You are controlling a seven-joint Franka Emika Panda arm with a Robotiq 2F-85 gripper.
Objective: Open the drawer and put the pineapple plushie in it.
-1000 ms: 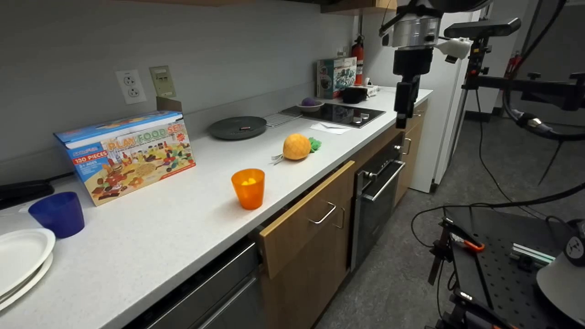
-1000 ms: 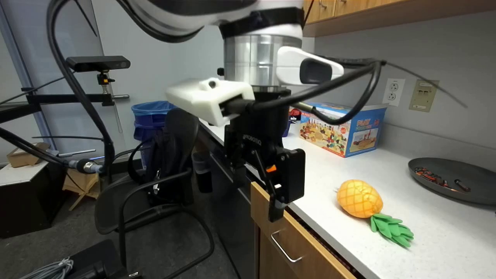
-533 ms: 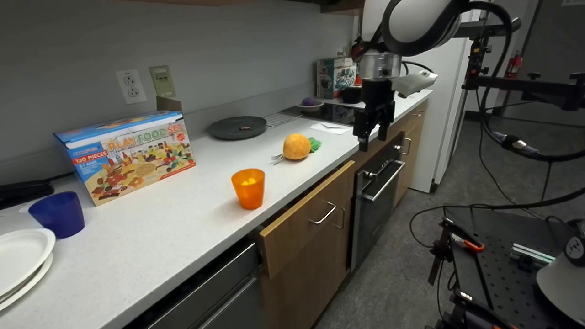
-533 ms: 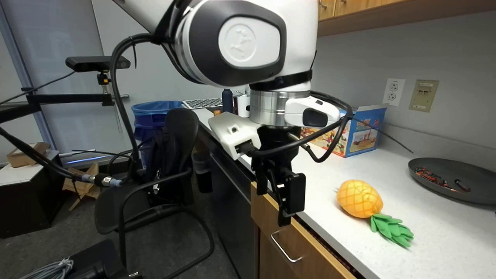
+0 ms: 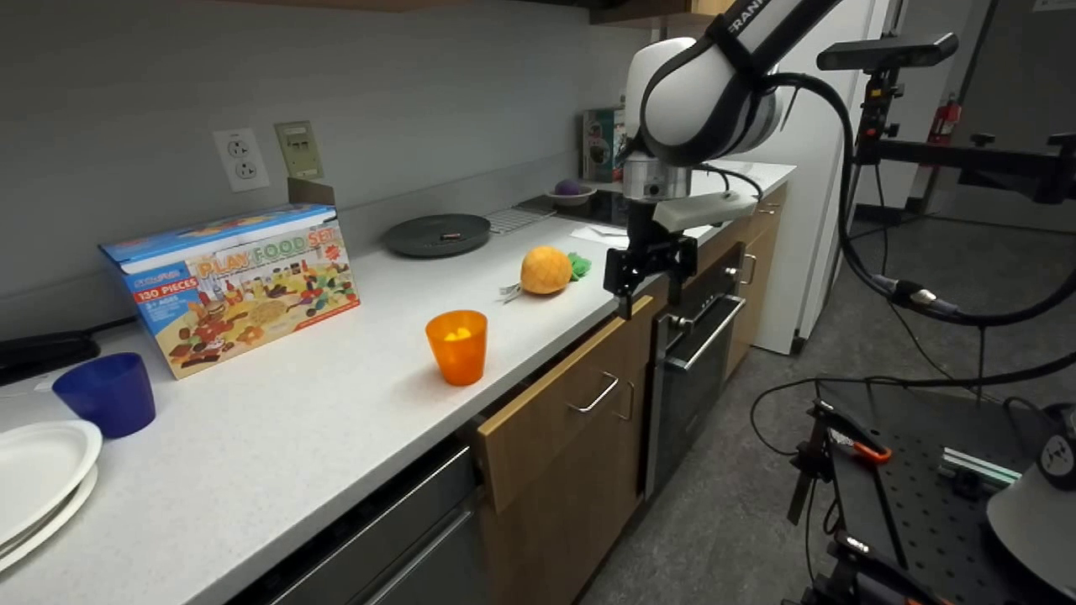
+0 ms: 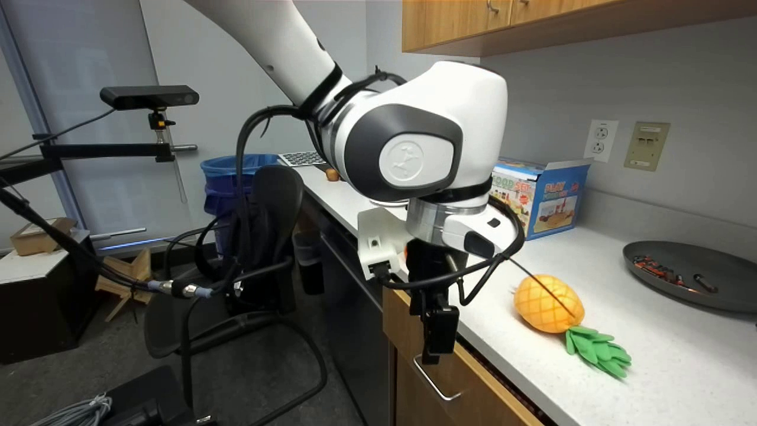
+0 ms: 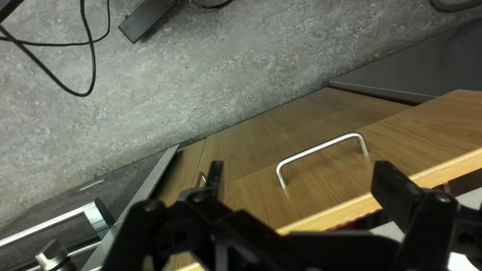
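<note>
Okay, I've lowered the gripper (image 5: 650,303) since last frame, jaws wide, off the front edge of the counter (image 5: 319,437) near the ajar drawer (image 5: 546,412); pineapple plushie (image 5: 546,270) unmoved.

In an exterior view I read PLAY FOOD SET on the front of a box (image 5: 244,290), with 130 PIECES and 3+ AGES to the left; the small line above those is blurred. FRANK, cut off at the view's top edge, stands on my arm link (image 5: 777,29). The box's end panel (image 6: 556,204) reads PLAY, blurred below.
</note>
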